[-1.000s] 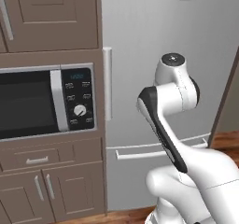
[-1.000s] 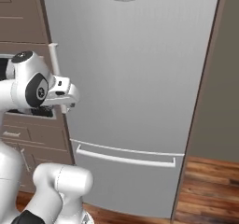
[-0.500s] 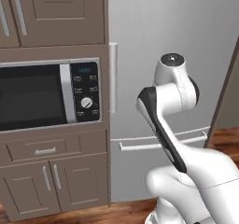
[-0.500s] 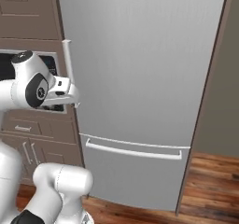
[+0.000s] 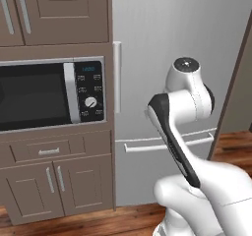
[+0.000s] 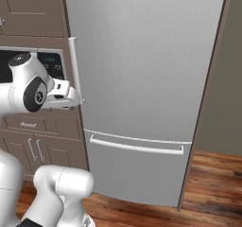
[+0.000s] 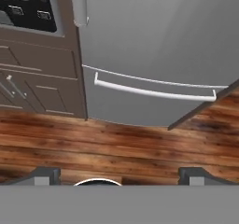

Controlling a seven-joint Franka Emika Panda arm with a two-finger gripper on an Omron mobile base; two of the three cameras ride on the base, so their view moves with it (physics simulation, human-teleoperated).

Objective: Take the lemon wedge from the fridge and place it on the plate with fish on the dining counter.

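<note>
The fridge [image 5: 162, 48] [image 6: 142, 65] [image 7: 154, 31] stands shut, tall and silver-grey, with a pale vertical bar handle [image 5: 117, 75] [image 6: 74, 70] [image 7: 78, 6] on its left edge and a bottom drawer handle [image 6: 134, 146] [image 7: 154, 92]. The shut door hides the lemon wedge. The plate with fish and the dining counter are out of view. My gripper [image 6: 78, 98] [image 7: 120, 176] hangs open and empty in front of the fridge, close to the lower end of the bar handle, pointing down toward the drawer and floor.
A black-fronted microwave [image 5: 49, 95] [image 6: 47, 63] sits in brown cabinetry left of the fridge, with drawers and cabinet doors [image 5: 49, 181] below. A grey-brown side panel [image 6: 220, 79] borders the fridge on the right. Wood floor [image 7: 116, 143] lies in front.
The whole picture has slid to the right as the base moved; the fridge now sits further right in the right base view. The arm keeps its pose and the gripper stays open.
</note>
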